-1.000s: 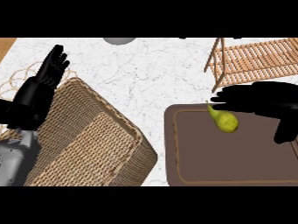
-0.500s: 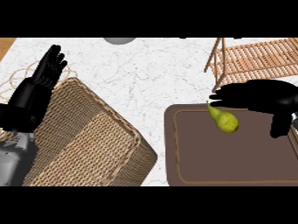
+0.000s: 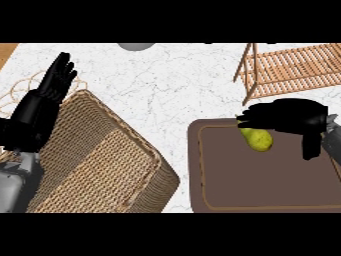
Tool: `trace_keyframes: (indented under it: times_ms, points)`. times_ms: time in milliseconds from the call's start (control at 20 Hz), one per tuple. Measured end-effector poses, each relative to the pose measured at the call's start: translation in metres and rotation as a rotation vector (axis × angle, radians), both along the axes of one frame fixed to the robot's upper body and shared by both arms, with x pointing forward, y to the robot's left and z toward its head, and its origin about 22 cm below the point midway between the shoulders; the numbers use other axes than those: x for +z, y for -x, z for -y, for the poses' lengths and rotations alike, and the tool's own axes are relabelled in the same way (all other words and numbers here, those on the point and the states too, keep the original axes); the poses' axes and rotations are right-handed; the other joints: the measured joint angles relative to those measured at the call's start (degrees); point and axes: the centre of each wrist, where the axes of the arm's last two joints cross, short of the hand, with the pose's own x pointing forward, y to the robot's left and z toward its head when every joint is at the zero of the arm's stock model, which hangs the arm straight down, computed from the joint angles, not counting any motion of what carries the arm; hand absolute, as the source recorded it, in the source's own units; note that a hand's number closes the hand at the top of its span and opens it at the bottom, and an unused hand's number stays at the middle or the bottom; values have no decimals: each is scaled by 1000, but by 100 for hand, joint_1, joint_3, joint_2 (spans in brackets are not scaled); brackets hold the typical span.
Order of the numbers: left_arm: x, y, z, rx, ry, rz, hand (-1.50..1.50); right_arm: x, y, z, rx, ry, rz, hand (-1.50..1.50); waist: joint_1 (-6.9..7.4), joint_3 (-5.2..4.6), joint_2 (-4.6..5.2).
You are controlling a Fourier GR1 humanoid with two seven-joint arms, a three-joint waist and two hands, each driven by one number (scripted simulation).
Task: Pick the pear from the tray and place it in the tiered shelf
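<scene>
A: Head view. Pear [image 3: 259, 140]?
B: On the tray [image 3: 276, 192], near its far edge. Right hand [image 3: 289, 116] covers its far end; grasped or not, cannot tell.
A: Left hand [image 3: 41, 109]?
B: Open, fingers straight, at the counter's left edge over the wicker basket [image 3: 103, 165].

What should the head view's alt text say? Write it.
The right hand hangs over the top of a yellow-green pear on a brown tray. A wooden tiered shelf stands behind; the left hand rests open by a wicker basket.
</scene>
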Motion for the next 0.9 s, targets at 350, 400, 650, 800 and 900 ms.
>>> trace_keyframes:
  times_ms: [350,400,650,800,900]
  points:
    - [0,2,2,-8,-7,9,0,-32,-1,-1,13,20,-37,-150,4,0,5]
    - [1,3,2,-10,-4,10,0,-36,-1,1,11,23,-44,-150,15,-3,7]
    - [1,3,-3,-9,4,12,0,-46,-7,-2,7,6,-42,150,5,1,9]
    - [0,3,-3,-10,0,15,0,-48,-11,-3,5,-35,3,150,-2,-5,-8]
    - [1,4,-2,-7,2,10,0,-49,-14,-1,12,-81,43,150,6,-8,-12]
